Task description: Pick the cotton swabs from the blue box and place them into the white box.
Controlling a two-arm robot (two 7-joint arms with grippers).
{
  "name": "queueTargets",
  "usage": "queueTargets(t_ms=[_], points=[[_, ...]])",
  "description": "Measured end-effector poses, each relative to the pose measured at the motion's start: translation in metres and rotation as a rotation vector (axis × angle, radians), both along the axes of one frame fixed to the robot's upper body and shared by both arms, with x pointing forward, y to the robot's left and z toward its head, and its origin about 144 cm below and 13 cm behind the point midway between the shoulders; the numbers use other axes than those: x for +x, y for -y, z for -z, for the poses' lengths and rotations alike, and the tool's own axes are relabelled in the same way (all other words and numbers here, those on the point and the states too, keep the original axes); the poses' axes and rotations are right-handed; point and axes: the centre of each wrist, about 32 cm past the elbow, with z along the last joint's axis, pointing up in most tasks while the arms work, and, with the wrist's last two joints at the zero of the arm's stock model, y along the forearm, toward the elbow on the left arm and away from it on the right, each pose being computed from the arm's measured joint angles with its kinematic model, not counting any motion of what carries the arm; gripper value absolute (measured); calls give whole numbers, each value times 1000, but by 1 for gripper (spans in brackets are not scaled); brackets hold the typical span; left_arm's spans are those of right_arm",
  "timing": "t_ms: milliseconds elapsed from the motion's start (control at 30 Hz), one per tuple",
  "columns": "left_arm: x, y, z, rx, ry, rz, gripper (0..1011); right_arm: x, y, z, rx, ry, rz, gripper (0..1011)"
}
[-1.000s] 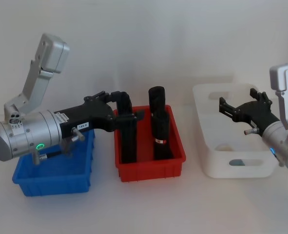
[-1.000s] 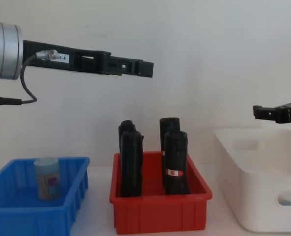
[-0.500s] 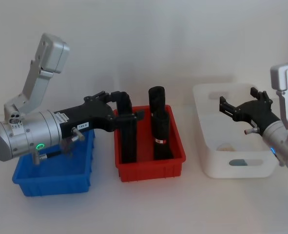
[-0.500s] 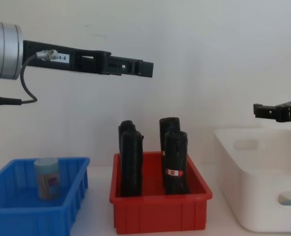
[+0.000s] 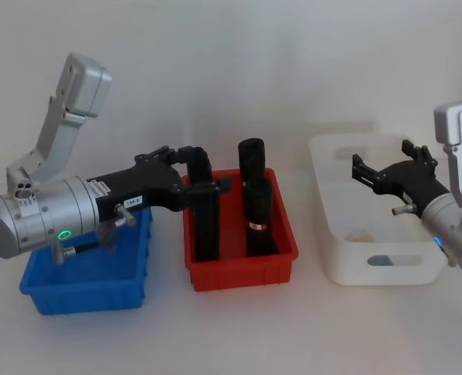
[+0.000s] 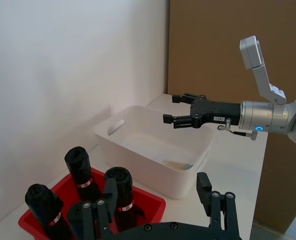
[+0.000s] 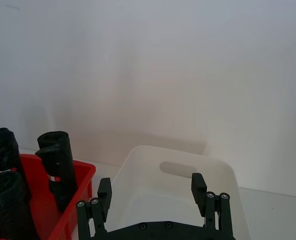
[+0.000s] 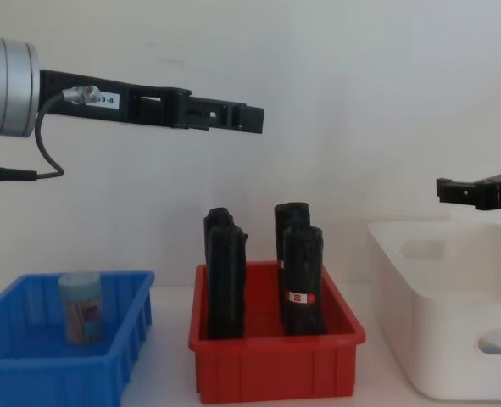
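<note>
Swabs jar (image 8: pixel 82 307) stood upright in blue box (image 8: pixel 59 365), down-left of my left claw (image 8: pixel 252 119), right claw (image 5: pixel 358 170) over white box (image 5: pixel 324 234), both spread apart.

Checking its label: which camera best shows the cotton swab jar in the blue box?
The chest view: the cotton swab jar stands upright in the blue box, side-on, lid and label unobstructed. In the head view the left arm covers that part of the box. The wrist views face the red bin and white box.

Right gripper (image 7: pixel 151 185), fingers (image 7: pixel 198 184) apart, over the white box (image 7: pixel 135 170); red bin (image 7: pixel 80 173) of black rolls (image 7: pixel 55 154) beside it
</note>
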Motion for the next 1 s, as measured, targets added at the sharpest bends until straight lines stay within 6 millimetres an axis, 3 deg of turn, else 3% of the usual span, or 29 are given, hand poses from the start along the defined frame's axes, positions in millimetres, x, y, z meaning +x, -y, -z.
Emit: queueTargets(t_ms=[433,1000], points=[[-1,2,4,4,6,-15,1000,-4,0,2,1,3,-4,1001],[-14,25,42,45,95,-168,999,-46,-3,18,28,23,-38,1001]])
